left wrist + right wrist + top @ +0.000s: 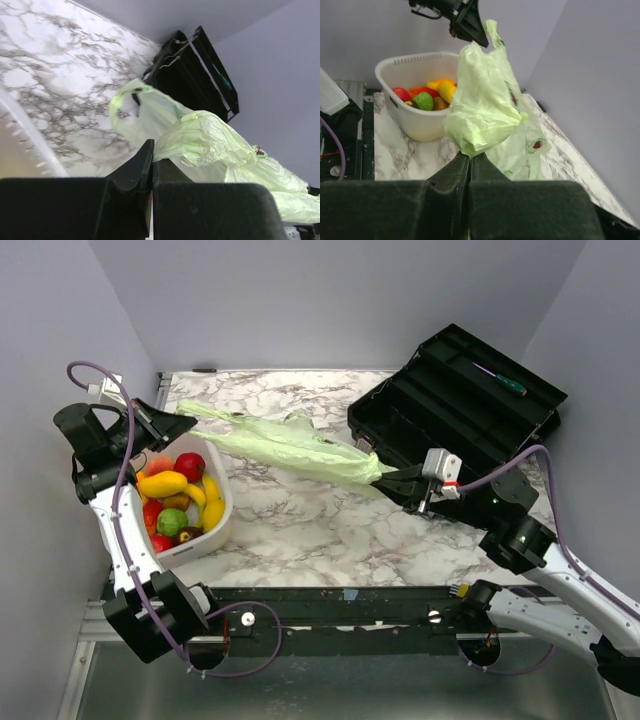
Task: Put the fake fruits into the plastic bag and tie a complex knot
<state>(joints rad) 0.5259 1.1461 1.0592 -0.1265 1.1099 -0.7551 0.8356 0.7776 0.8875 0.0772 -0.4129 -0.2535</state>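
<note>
Thin, crinkly pale green plastic bag (290, 445) hung stretched in the air over the far half of the marble-patterned counter (300, 525). It was gathered into a rope, with its long axis running from the far-left corner down toward the middle right.

The left gripper (180, 423) was closed on the bag's far-left end, and the right gripper (385, 478) was pinched tight on the bunched opposite end. The right wrist view showed the film caught between that gripper's fingertips.

The glossy fake fruits (175, 502) (yellow, red, green, orange) all sat in the white plastic basket (205, 540) at the left edge of the counter. They lay just on the near side of the left gripper and well apart from the right one, so I judged the left arm the nearer for picking.

No fruit was in the bag that I could see, and no knot.

I could not make out where the bag's mouth was, or which end carried the handles. A small dark red spot on the film in the right wrist view was unreadable.

An open black plastic toolbox (450, 390) sat at the far-right corner, with a green-handled screwdriver (505, 383) on its lid.
</note>
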